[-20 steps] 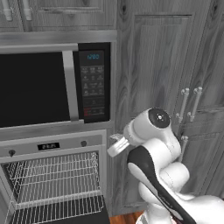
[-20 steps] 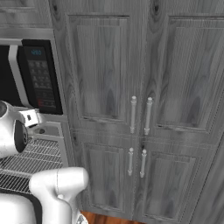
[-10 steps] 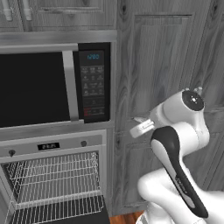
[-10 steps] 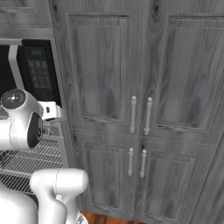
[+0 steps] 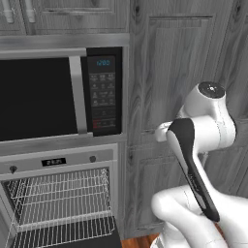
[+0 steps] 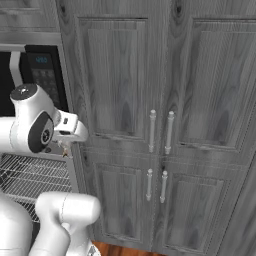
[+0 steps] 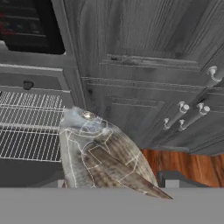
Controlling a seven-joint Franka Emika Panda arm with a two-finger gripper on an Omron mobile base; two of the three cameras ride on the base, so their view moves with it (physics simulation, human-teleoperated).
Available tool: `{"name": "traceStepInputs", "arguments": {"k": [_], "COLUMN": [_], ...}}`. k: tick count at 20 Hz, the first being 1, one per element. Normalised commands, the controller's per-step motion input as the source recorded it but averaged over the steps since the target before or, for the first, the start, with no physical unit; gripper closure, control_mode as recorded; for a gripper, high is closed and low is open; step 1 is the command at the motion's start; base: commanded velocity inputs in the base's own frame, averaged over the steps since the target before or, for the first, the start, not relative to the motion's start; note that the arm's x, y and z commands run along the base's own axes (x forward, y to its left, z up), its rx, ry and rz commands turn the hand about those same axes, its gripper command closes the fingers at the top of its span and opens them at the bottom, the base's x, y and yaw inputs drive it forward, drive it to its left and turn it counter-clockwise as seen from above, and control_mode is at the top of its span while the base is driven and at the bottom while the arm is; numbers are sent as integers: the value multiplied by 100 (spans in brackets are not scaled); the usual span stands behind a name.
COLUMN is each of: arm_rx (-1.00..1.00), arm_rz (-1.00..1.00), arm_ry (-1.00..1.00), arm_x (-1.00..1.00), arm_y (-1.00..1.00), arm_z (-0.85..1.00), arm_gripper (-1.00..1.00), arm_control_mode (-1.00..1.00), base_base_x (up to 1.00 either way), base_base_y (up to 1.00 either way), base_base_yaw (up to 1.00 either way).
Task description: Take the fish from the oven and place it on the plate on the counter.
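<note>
Gripping the fish [image 7: 98, 159] in its part-open hand [image 7: 113, 186], grey-silver body, brownish fins, pale eye, head outward.

Glossy scaly fish [image 7: 103, 159], wire oven [image 5: 60, 203] racks, grained wood cabinets [image 6: 165, 125]

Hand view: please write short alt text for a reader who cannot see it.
A grey-silver fish fills the lower middle, held in the gripper. Behind it on the left are the open oven's wire racks; grey wooden cabinet doors stand on the right.
</note>
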Motion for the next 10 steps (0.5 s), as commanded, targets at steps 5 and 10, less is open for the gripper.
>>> {"name": "traceStepInputs", "arguments": {"k": [5,10], "arm_rx": [1,0], "arm_rz": [-14,-3], "arm_ry": [1,2], "arm_x": [-23,0], "arm_y": [-27,-7], "arm_z": [1,0], "arm_gripper": [100,100], "arm_control_mode": [-100,-100], "base_base_x": [0,0], "base_base_y": [0,0], "base_base_yaw": [0,0]}}
